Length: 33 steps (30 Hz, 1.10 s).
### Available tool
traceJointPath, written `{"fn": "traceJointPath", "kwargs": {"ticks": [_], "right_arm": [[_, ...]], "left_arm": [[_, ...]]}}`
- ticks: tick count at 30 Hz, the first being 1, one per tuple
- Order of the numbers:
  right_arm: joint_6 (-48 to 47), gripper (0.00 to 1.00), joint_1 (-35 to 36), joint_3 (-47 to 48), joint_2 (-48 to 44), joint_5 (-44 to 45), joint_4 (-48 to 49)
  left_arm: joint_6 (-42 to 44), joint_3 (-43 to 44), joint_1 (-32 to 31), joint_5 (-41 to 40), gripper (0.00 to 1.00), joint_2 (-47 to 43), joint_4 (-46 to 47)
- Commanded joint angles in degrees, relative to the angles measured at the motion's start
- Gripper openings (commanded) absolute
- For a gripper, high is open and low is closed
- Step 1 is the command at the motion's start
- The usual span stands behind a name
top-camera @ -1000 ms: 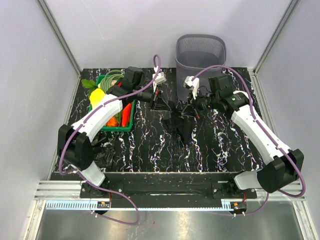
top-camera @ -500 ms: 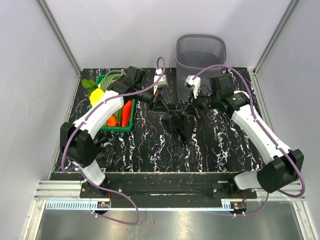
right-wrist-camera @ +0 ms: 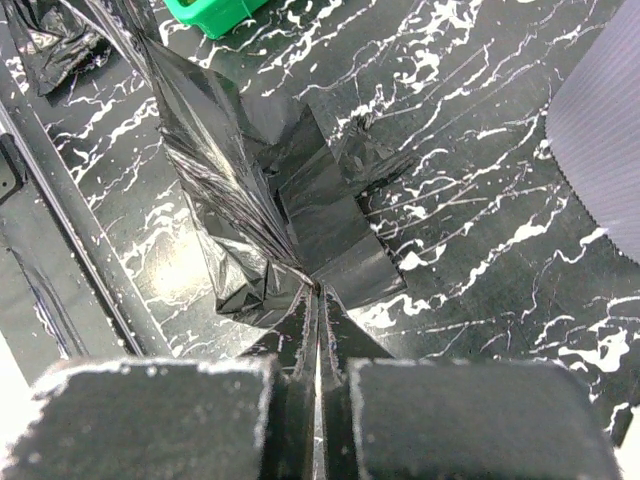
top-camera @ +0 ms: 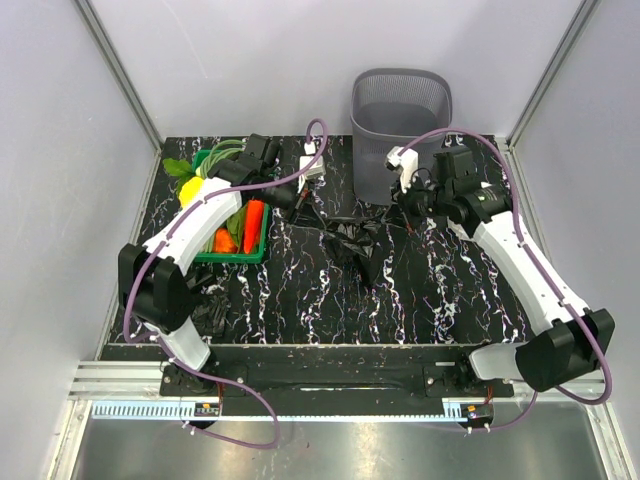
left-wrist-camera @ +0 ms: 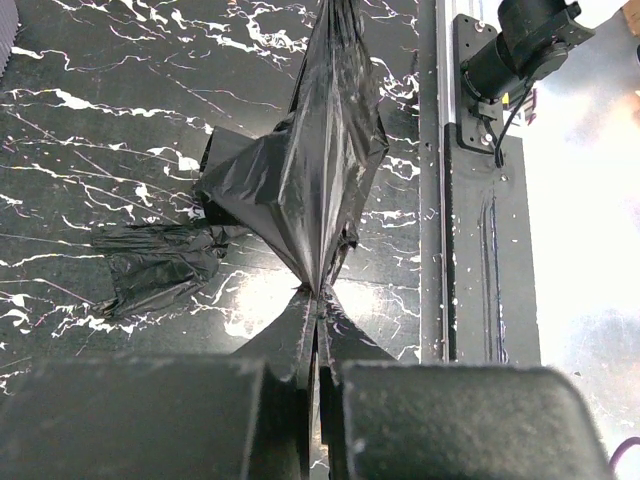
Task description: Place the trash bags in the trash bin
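One black trash bag (top-camera: 356, 245) hangs stretched between both grippers above the marbled table, its lower part drooping onto the surface. My left gripper (top-camera: 308, 208) is shut on one side of its upper edge, with the film (left-wrist-camera: 310, 170) fanning out from the tips (left-wrist-camera: 318, 292). On the other side my right gripper (top-camera: 398, 208) is shut on the same bag (right-wrist-camera: 240, 190) at its tips (right-wrist-camera: 318, 288). The grey mesh trash bin (top-camera: 400, 110) stands upright just behind the right gripper, and its wall (right-wrist-camera: 600, 120) shows in the right wrist view. A second crumpled trash bag (top-camera: 207, 302) lies by the left arm's base.
A green crate (top-camera: 232, 240) of vegetables sits at the left under the left arm; its corner (right-wrist-camera: 205, 12) shows in the right wrist view. White enclosure walls close in the table on three sides. A black rail (left-wrist-camera: 480, 250) runs along the near edge.
The two grippers have drawn apart sideways, pulling the bag's upper edge taut between them. Both stay shut on it.
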Motion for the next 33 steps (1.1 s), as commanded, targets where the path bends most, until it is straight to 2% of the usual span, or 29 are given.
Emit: {"fn": "traceJointPath", "kwargs": {"ticks": [1, 10, 22, 33], "right_arm": [[-0.3, 0.0, -1.3, 2.6, -2.2, 2.9, -1.2], [-3.4, 0.0, -3.0, 7.0, -0.4, 7.0, -7.2], [-8.5, 0.0, -3.2, 10.5, -0.3, 11.8, -11.8], [-11.6, 0.0, -3.5, 9.6, -1.4, 16.5, -13.3]], "left_arm": [[2.1, 2.3, 1.2, -0.5, 0.0, -2.0, 0.3], [2.3, 4.1, 4.4, -4.3, 0.0, -5.0, 0.4], [6.9, 6.6, 4.4, -7.0, 0.0, -5.1, -2.9], [6.3, 7.6, 5.6, -8.1, 0.0, -5.5, -2.8]]}}
